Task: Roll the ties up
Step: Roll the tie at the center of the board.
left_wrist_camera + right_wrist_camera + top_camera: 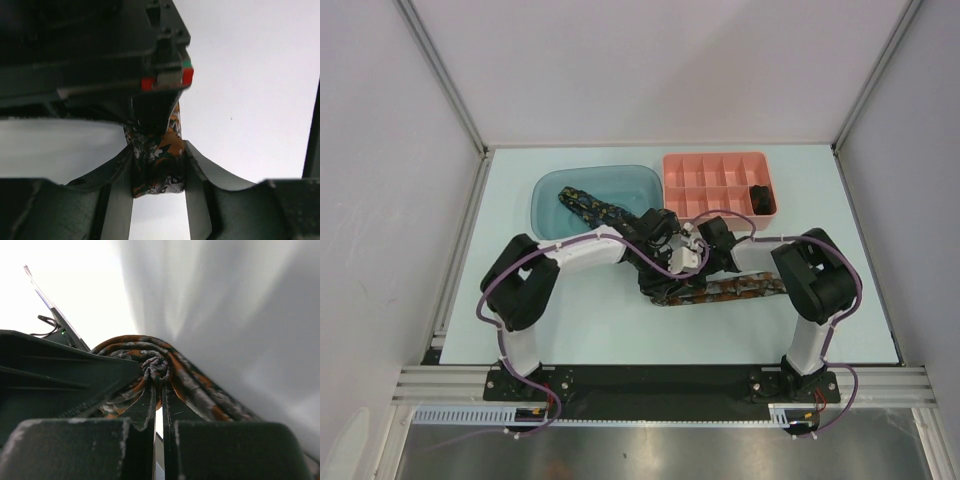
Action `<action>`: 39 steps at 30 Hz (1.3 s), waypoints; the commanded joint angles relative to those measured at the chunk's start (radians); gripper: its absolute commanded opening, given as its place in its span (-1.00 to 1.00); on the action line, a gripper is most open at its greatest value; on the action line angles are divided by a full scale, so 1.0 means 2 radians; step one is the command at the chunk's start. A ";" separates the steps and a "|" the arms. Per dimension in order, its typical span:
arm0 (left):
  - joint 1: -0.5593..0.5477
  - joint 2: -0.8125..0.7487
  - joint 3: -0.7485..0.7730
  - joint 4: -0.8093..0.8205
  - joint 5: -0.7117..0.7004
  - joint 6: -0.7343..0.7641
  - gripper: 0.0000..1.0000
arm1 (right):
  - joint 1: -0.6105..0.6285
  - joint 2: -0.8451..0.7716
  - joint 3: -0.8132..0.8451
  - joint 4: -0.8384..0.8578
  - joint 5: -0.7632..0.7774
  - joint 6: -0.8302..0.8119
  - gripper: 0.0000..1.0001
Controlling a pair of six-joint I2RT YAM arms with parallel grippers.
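Open table (590, 335) at both sides; basin (620, 190), tray (720, 156) behind; tie (740, 290) across the middle.

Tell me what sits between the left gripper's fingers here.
A bunched section of the orange-flecked tie fills the gap between the left gripper fingers, which are not yet closed on it. The left wrist view shows this plainly.

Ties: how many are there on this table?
3: an orange-flecked tie stretched across the table; a navy tie in the blue tub; a dark rolled bundle in the pink tray. Others may be hidden.
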 commanded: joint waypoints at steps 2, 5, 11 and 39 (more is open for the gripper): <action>-0.026 0.039 0.028 0.053 0.030 -0.022 -0.10 | -0.004 -0.003 -0.013 0.012 0.029 -0.004 -1.00; -0.027 0.049 0.028 0.047 0.013 -0.015 -0.13 | -0.004 -0.013 -0.022 0.018 0.025 -0.005 -1.00; -0.027 0.053 0.015 0.023 -0.003 0.010 -0.26 | -0.019 -0.034 -0.011 -0.021 0.000 -0.037 -0.65; -0.029 0.068 0.018 0.015 -0.007 0.022 -0.21 | -0.037 0.004 -0.032 0.088 -0.061 0.065 -0.08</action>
